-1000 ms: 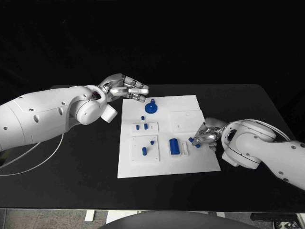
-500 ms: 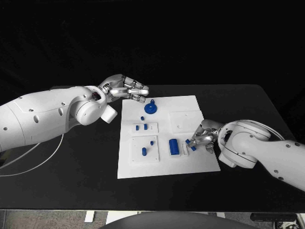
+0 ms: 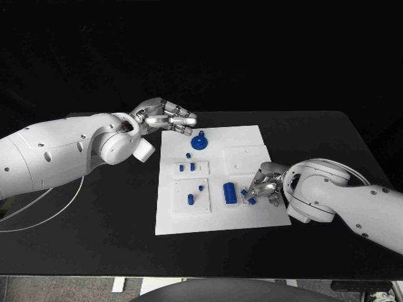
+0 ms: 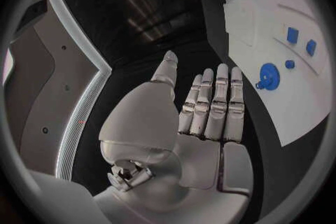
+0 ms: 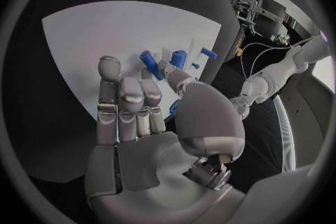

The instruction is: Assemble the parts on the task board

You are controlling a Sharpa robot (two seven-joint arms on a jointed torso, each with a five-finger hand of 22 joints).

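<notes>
The black surface (image 3: 92, 233) carries the white task board (image 3: 221, 217), which lies at its middle with the long sides running from the near edge toward the far edge. On the near half of the board, a blue cylinder (image 3: 230, 192) is seen lying lengthwise, just left of the right hand (image 3: 261, 186). The right hand is lowered over the board's right edge, fingers curled downward; a small blue part (image 3: 244, 192) is seen at its fingertips, touching or nearly touching them, but whether it is pinched cannot be told from the head view. In the right wrist view, that hand (image 5: 150, 123) is shown with fingers together and bent over the board, blue pieces lying just beyond the fingertips (image 5: 109, 67). To the left of the cylinder, two small blue pegs (image 3: 197, 194) are set on a raised white plate. Farther along, a pair of short blue parts (image 3: 187, 167) stands side by side on a second plate. Near the far edge of the board a round blue disc (image 3: 199, 142) is placed, with a small blue knob on it. The left hand (image 3: 170, 117) is held above the board's far left corner, fingers partly curled and holding nothing; in the left wrist view its fingers (image 4: 213, 103) are seen extended side by side, clear of the board.
</notes>
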